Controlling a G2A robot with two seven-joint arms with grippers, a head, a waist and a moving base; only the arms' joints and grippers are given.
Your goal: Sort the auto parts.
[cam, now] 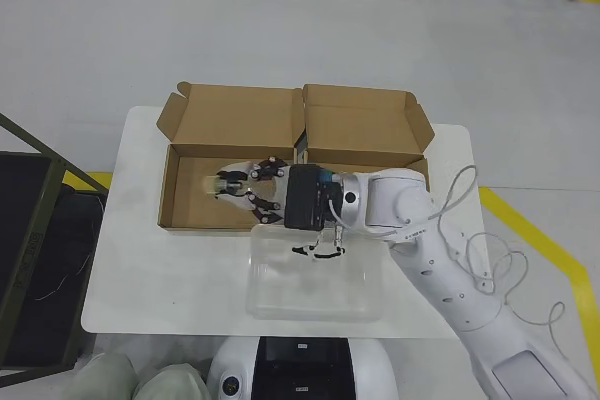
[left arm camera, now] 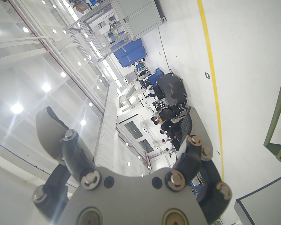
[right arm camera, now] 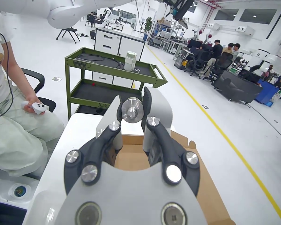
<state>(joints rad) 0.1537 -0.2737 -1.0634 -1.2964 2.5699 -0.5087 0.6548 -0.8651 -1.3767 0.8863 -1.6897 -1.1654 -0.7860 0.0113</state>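
Top view: one arm reaches in from the lower right of the frame across the white table (cam: 150, 250). Its wrist picture marks it as the right arm. The right pincer (cam: 235, 186) hangs over the open cardboard box (cam: 168, 190) at centre left, clamped on a small pale part (cam: 220, 185). A second box (cam: 365, 130) sits touching the first on its right. A clear plastic tray (cam: 255, 290) lies just below both, toward the lower centre.

Left wrist view: the left pincer (left arm camera: 118, 118) is raised well off the table and aimed out at the hall. Its fingers are spread wide with nothing between them.

Right wrist view: the right pincer (right arm camera: 132, 105) holds the part (right arm camera: 131, 113) by its round side, one pad on each flank, above the brown floor of the box (right arm camera: 131, 151). The part is a short steel cylinder with a bright machined face and a small raised hub at its centre. It looks smooth and hard, so it may slip if the grip eases early.

Step in hand, as I judge it: delivery of one part into the left-hand box. The next move calls for lowering it close to the box floor, clear of the walls, and then opening the fingers.
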